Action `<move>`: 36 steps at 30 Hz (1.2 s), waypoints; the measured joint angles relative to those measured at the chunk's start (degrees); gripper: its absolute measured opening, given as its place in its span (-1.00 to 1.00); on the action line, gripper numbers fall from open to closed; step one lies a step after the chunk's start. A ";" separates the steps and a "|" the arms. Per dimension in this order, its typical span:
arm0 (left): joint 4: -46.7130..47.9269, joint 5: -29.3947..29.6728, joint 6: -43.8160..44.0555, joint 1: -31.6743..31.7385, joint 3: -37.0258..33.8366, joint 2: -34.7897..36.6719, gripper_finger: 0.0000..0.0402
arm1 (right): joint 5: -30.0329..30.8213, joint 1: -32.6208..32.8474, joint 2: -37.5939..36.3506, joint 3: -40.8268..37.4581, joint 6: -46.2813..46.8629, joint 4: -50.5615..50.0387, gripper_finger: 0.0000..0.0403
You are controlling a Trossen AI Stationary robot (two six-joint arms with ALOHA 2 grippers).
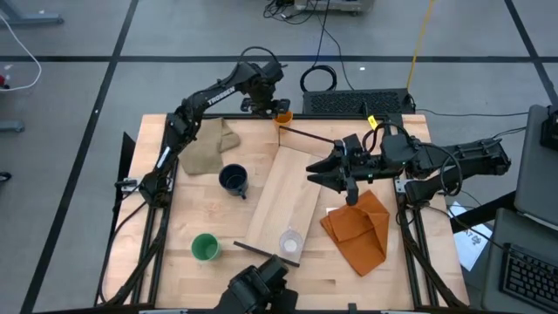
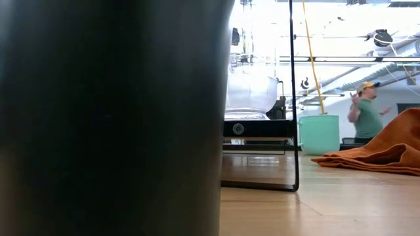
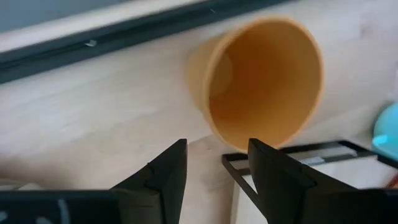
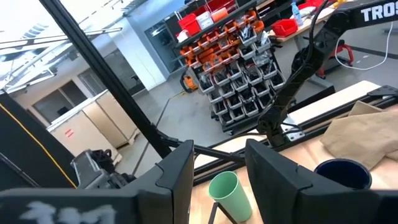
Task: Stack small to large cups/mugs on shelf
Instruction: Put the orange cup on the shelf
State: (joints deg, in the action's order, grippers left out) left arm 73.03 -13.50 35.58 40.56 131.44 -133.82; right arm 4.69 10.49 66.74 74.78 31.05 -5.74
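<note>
Orange cup [image 3: 261, 81] stands upright (mouth up); both grippers' jaws parted, holding nothing.

A dark piece of equipment close to the low camera blocks the left half of that view and is cut off by three edges. The light-blue mug [image 3: 387, 127] is clipped at the left wrist view's edge. The dark navy mug [image 4: 342, 174] is cut off below its rim. A distant person [image 2: 367, 111] is plainly visible.
</note>
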 joint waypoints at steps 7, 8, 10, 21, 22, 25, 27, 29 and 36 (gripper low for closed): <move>0.56 2.45 -0.72 0.18 -0.01 -0.01 -0.15 | 0.02 0.15 0.00 0.00 0.02 -0.13 -0.32; 0.40 2.52 -0.57 0.32 0.00 -0.24 -0.15 | 0.02 0.15 0.00 0.00 0.00 -0.13 -0.32; 0.12 2.62 -0.57 0.34 0.00 -0.69 -0.15 | 0.00 0.15 0.00 0.00 -0.10 -0.11 -0.32; 0.54 -0.12 -1.77 0.30 -0.04 -1.82 -0.48 | 0.03 0.15 0.00 0.00 -0.05 -0.04 -0.32; 0.44 -0.24 -1.49 0.28 -0.02 -1.69 -0.54 | 0.10 0.15 -0.03 0.00 -0.12 -0.02 -0.32; 0.42 -0.35 -1.57 0.34 -0.02 -1.66 -0.70 | 0.70 0.13 -0.27 0.00 -0.24 -0.09 -0.32; 0.42 -0.20 -2.82 0.34 -0.02 -1.66 -0.82 | 1.31 0.14 -0.39 0.00 -0.50 -0.25 -0.32; 0.66 -0.15 -4.05 0.34 -0.02 -1.66 -0.94 | 1.31 0.15 -0.46 0.00 -0.61 -0.69 -0.32; 0.77 -0.69 -5.93 0.78 -0.02 -1.66 -0.98 | 1.31 0.15 -0.50 0.00 -0.68 -0.59 -0.32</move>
State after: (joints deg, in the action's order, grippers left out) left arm 73.80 -14.19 29.66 41.34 131.41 -135.48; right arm 6.00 10.63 66.24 74.78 30.37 -6.33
